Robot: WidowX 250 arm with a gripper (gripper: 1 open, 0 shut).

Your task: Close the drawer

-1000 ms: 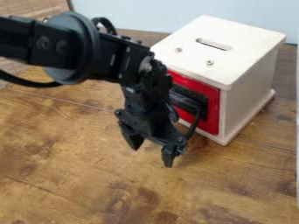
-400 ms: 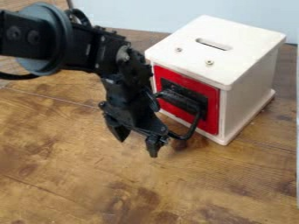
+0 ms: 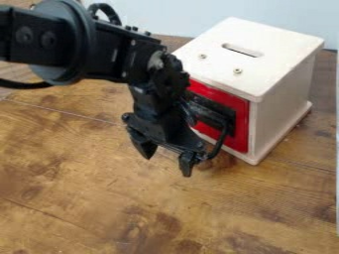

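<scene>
While the drawer sat in the lower front of the cream-white cabinet, its red face appeared nearly flush. The gripper was positioned in front, beside the black loop handle, fingers apart and pointing down at the wooden table, presumably to press the front inward without gripping; contact could not be confirmed.

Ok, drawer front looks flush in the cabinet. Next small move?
Probably back the gripper away to the left of the picture: the red front looks seated in the cabinet, and the open fingers overlap the handle in view; contact unclear.
</scene>
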